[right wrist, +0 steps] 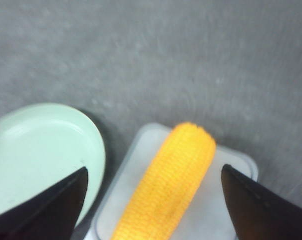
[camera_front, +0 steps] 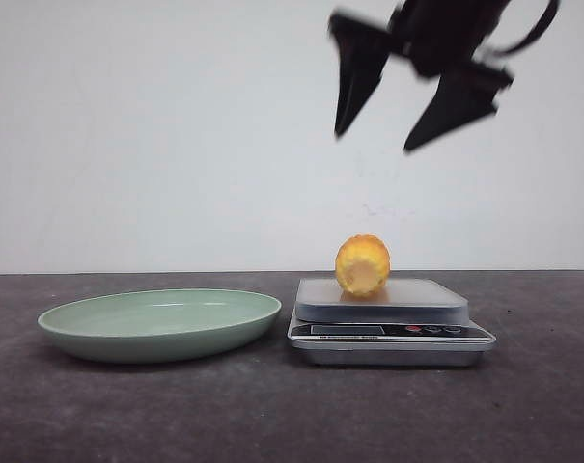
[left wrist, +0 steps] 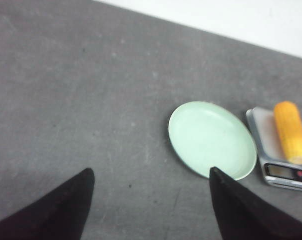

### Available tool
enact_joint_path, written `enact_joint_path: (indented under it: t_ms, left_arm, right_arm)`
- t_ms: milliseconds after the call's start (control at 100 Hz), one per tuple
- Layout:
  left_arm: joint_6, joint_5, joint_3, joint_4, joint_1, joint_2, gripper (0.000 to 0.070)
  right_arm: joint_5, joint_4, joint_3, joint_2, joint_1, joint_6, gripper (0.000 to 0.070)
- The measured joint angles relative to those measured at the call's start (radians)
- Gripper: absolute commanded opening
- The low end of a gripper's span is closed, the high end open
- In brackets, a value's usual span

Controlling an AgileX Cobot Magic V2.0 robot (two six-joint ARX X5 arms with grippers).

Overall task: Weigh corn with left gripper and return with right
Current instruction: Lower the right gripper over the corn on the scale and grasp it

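Note:
The yellow-orange corn (camera_front: 362,265) lies on the platform of a silver digital scale (camera_front: 388,323). Through the right wrist camera the corn (right wrist: 170,182) appears between and below the two black fingers. My right gripper (camera_front: 374,137) hangs open high above the scale, holding nothing. Its midpoint in the wrist view falls over the corn (right wrist: 153,172). My left gripper (left wrist: 151,172) is open and empty over bare tabletop, well to the side of the green plate (left wrist: 211,139) and the corn (left wrist: 290,131). It does not show in the front view.
An empty pale green plate (camera_front: 161,323) sits left of the scale on the dark grey table. The scale (left wrist: 285,172) has a display and buttons on its front. A white wall stands behind the table.

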State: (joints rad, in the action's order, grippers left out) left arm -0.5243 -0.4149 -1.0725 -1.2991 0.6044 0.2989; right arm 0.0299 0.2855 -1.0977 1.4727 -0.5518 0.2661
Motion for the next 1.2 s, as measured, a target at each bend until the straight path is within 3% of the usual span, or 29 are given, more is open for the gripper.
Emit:
enact_joint_path:
  t_ms: [540, 770, 910, 1200]
  left_arm:
    - [0.043, -0.008, 0.002, 0.002, 0.000, 0.000, 0.0440]
    - [0.048, -0.008, 0.002, 0.002, 0.000, 0.000, 0.0440]
    - [0.055, -0.008, 0.002, 0.002, 0.000, 0.000, 0.0440]
    - [0.065, -0.026, 0.002, -0.003, 0.000, 0.000, 0.0440]
  right_arm:
    - [-0.004, -0.010, 0.000, 0.185, -0.003, 0.079, 0.0523]
    - [-0.004, -0.002, 0.000, 0.212, -0.010, 0.110, 0.0324]
    - [0.007, 0.001, 0.000, 0.219, -0.023, 0.134, 0.0002]
    - [0.053, -0.007, -0.001, 0.218, -0.056, 0.139, 0.0000]
